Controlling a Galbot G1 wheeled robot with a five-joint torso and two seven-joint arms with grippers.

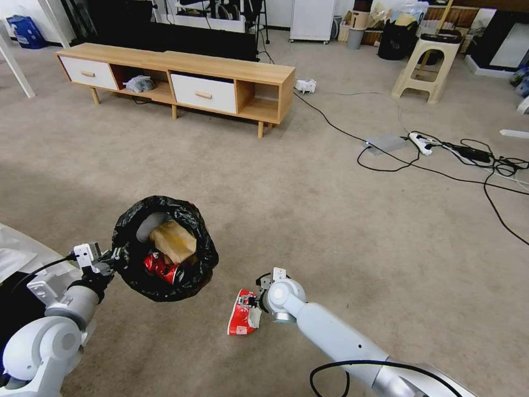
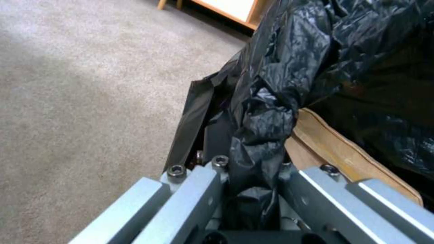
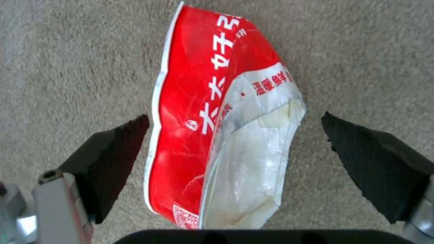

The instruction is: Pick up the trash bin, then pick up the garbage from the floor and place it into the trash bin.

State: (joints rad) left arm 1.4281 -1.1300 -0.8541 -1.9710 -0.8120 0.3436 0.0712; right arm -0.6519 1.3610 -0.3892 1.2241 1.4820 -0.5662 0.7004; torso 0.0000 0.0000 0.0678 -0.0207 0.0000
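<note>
The right gripper (image 3: 235,149), jaws wide, straddles the red-white crinkled plastic snack wrapper (image 3: 212,135), long axis twelve-to-six, while the left gripper (image 2: 253,176) clamps the black-bagged round grey trash bin (image 1: 165,248).

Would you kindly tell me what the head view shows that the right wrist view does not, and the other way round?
Of the two, only the head view shows the trash bin held up by the left tool at its rim, with a brown paper box and a red can inside, plus the wooden cabinet and floor cables. Only the right wrist view shows the white printed characters and the QR code on the wrapper. Both show the red-white snack wrapper lying on the carpet, with the right tool open around it.
</note>
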